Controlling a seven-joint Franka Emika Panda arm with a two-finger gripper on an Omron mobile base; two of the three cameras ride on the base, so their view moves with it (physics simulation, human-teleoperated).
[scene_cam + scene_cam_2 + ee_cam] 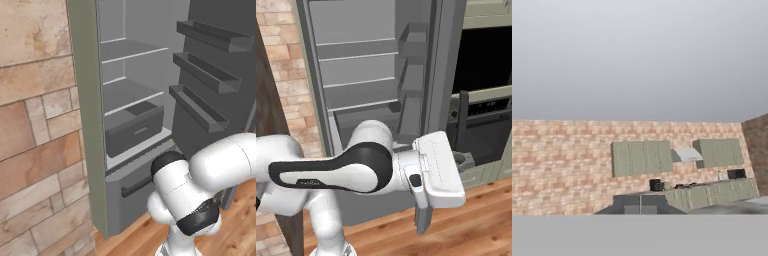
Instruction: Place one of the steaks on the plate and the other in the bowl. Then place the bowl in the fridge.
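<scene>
The grey fridge (130,95) stands open in front of me, its grey shelves bare and its door (205,75) swung out to the right. From the right base view the fridge (351,75) is seen past my arm. My gripper (423,220) is held out to the right before the fridge's open door, fingers pointing level toward the far wall and pressed together, shut on nothing. The steaks, the plate and the bowl are out of view.
A dark crisper box (134,129) sits on the lowest shelf. A brick wall (35,125) flanks the fridge on the left, and a black-windowed wall oven (486,75) stands to its right. Wooden floor (476,230) lies below. The hand view looks at far green cabinets (642,157).
</scene>
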